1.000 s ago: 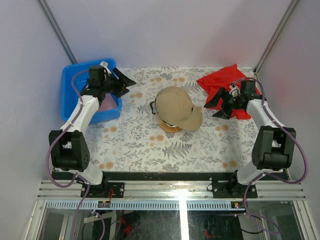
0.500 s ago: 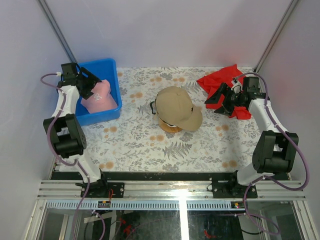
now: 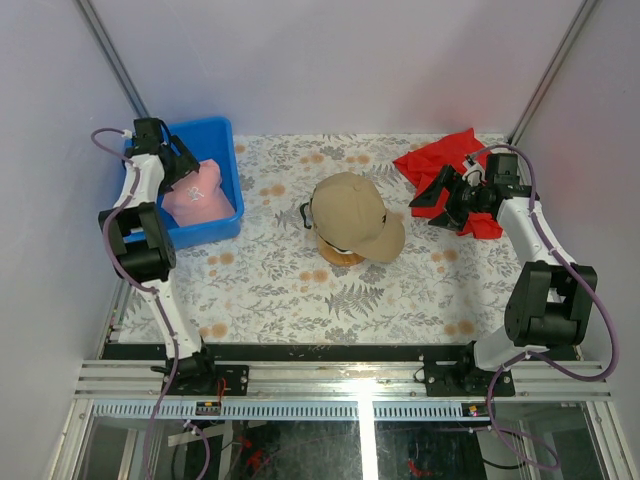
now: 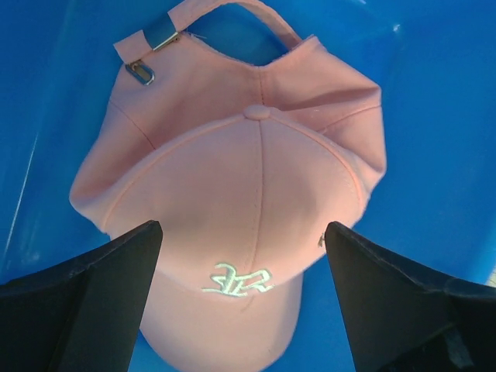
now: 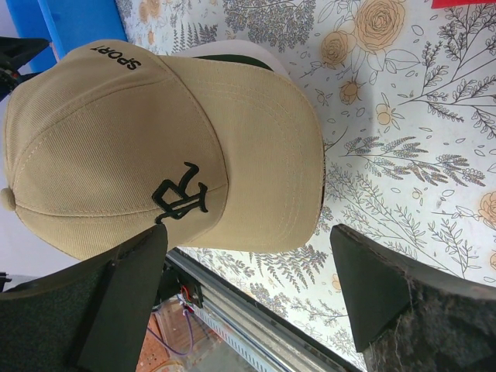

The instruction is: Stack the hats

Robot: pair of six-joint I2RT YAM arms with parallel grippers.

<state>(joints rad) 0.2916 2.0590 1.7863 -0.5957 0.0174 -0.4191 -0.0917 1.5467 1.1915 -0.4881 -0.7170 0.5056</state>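
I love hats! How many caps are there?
2: a tan fabric baseball cap in the middle, a pink fabric cap in the blue plastic bin. More may hide under the tan.

You are reading two caps' markings.
The tan cap (image 5: 116,139) is showing "SPORT" in black on its side and a black monogram in front; the pink cap (image 4: 256,194) is bearing an unreadable white stitched mark.

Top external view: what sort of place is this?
Probably a lab test cell: plain white panels box in a floral-covered table, and the left arm and right arm are bolted to a metal rail at its near edge.
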